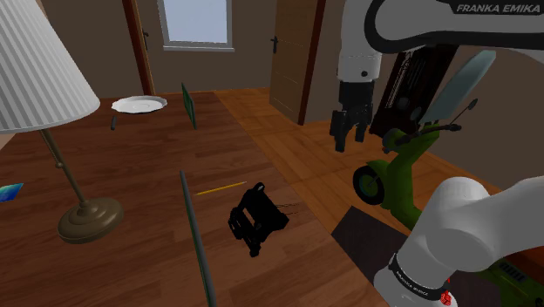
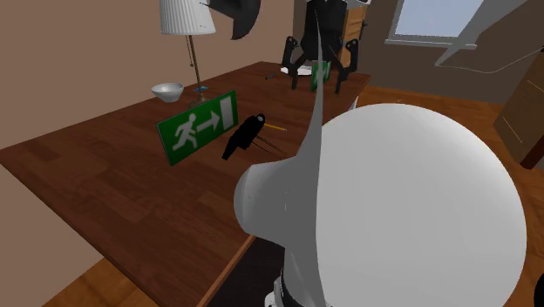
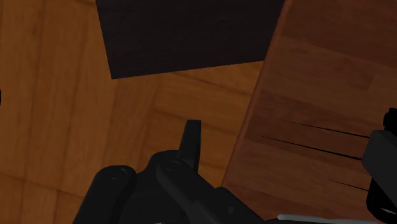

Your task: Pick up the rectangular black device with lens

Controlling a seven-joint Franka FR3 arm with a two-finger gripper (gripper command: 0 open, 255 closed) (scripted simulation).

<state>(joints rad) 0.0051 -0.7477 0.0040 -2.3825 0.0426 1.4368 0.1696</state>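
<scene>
End effector [image 1: 349, 142]: mine, fingers apart, grasping nothing, touching nothing.
Camera [image 1: 255, 218]: one, on table [image 2: 105, 174].
Lamp [image 1: 39, 70]: one.
Sign [image 2: 199, 126]: two.
Bowl [image 2: 166, 91]: one.

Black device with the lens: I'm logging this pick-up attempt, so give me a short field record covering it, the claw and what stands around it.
target: black device, lying on the wooden table
claw: in the air, apart from the device, above the floor beside the table edge
contact: none, device not grasped yet
nearest neighbour: green exit sign, upright beside the device
also on table: lamp, white dish
off table: green scooter on the floor
</scene>
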